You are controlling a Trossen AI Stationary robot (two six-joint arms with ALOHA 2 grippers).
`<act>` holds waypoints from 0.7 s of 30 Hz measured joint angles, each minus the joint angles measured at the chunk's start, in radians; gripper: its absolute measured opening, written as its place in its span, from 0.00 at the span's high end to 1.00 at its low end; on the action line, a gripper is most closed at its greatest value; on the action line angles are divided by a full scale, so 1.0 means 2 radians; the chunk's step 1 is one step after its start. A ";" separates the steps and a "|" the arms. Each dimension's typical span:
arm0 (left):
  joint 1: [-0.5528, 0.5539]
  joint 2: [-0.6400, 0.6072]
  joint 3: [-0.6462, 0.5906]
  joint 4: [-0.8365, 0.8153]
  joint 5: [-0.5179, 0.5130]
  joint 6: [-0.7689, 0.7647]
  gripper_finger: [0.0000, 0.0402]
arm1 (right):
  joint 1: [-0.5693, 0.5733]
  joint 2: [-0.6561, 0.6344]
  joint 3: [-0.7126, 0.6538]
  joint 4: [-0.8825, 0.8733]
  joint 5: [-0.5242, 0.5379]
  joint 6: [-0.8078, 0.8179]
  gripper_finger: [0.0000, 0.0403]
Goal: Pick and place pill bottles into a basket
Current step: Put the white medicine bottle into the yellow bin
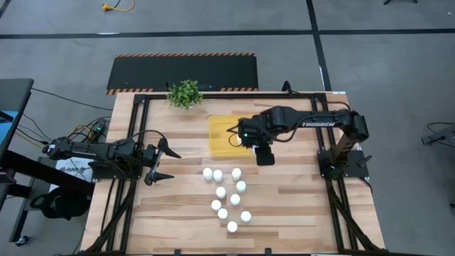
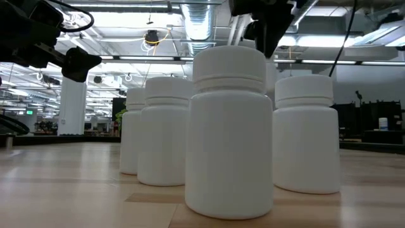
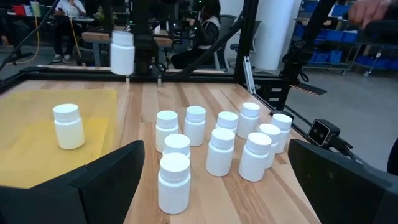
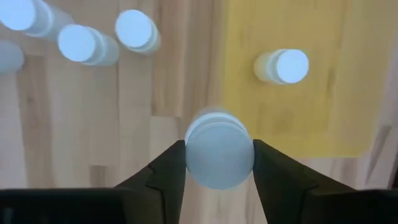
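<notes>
My right gripper [image 1: 264, 156] hangs above the table at the edge of the yellow basket [image 1: 219, 128], shut on one white pill bottle [image 4: 219, 154]. The left wrist view shows that bottle [image 3: 122, 53] in the air. Another pill bottle [image 4: 283, 66] stands upright on the basket's floor. Several more pill bottles [image 1: 227, 193] stand upright in a cluster on the wood near the table's middle. My left gripper [image 1: 162, 162] waits open and level at the table's left side, pointing at the cluster. My right gripper pinches the bottle between its two fingers [image 4: 171, 168], one on each side of its upper part by the cap [image 4: 219, 140]. The fingers come from above, pointing down. The bottle hangs upright below them, lifted clear of table and basket.
A small green potted plant [image 1: 185, 93] stands at the table's far edge, left of the basket. A black mat with striped borders [image 1: 183, 72] lies on the floor beyond. Bare wood lies between my left gripper and the cluster. People sit in the room behind.
</notes>
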 joint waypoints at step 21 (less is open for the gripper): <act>0.000 0.000 0.000 0.000 0.000 -0.004 0.04 | -0.082 0.001 -0.052 0.068 0.009 -0.055 0.58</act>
